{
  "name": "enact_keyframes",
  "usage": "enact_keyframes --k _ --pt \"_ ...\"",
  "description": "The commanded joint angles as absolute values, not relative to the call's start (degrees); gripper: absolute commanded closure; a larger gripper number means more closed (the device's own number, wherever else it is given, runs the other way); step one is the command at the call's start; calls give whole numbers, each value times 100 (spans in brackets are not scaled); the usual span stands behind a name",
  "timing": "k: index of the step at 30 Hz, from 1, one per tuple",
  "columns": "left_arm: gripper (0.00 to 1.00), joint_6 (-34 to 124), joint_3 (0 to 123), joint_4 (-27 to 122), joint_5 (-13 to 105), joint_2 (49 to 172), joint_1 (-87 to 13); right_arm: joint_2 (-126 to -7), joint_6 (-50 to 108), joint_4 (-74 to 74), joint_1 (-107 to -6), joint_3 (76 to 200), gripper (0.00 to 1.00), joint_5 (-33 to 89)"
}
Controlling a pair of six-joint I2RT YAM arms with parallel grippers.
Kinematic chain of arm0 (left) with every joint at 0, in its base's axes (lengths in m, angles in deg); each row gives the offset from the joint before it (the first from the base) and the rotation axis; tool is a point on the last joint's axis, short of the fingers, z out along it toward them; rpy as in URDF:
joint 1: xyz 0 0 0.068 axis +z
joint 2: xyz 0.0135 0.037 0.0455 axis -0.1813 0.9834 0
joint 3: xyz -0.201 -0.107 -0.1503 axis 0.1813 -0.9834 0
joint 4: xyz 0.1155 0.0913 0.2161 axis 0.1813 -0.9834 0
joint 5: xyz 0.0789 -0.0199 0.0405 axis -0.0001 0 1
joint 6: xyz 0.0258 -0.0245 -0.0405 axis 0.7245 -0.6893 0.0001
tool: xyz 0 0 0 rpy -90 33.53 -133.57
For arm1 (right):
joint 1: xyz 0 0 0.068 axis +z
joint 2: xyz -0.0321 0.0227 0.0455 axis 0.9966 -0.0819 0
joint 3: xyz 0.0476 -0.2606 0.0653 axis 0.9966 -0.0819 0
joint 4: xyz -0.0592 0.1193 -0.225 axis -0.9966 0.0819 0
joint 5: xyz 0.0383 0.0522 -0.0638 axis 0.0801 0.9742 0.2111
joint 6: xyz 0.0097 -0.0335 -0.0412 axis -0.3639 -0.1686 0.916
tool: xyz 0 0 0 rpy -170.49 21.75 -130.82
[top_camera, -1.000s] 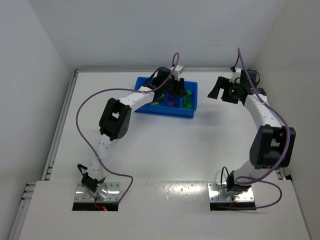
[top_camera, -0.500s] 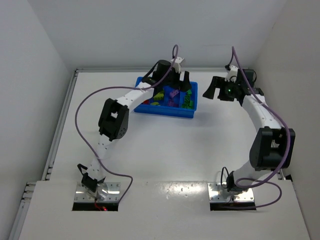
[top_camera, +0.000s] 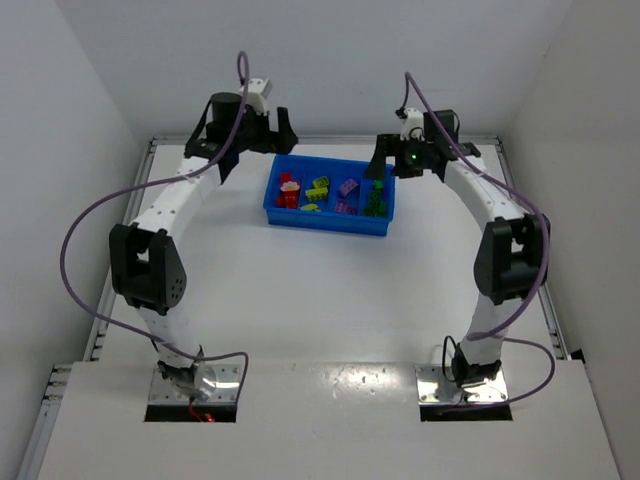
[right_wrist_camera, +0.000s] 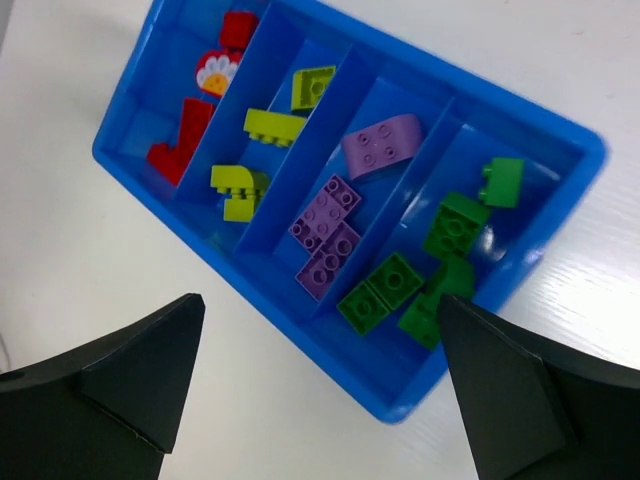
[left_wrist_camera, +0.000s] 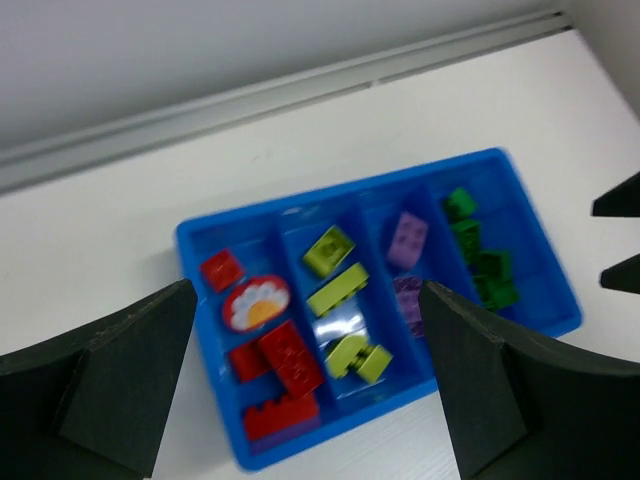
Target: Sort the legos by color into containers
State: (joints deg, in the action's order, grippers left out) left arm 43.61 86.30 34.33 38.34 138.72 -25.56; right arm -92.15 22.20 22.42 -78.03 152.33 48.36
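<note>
Top external view: left gripper (left_wrist_camera: 308,290) wide open, empty, raised left of tray (top_camera: 330,227); tray at far middle of table (top_camera: 330,310), legos (top_camera: 288,190) inside, red, lime, purple, green by compartment; right gripper (right_wrist_camera: 320,300) wide open, empty, raised at tray's right end.

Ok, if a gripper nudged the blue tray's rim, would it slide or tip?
Probably slide: the blue tray sits low and flat on the smooth table. It looks like stiff, thin plastic, so likely light. The loose bricks inside would probably shift within their compartments, not spill.
</note>
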Motion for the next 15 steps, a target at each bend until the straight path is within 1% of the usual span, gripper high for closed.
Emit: enact_keyframes --k 1,7,15 --pt "0 4443 8172 3103 3961 13551 -2145 -9605 2098 2552 -7695 15833 0 4907" --pt "0 4390 7670 3103 4084 13313 -1652 -9958 2045 2430 -7800 16099 0 4600" --pt "0 4337 7670 3103 3716 13497 -1221 -10011 2344 2376 -7695 16099 0 4353"
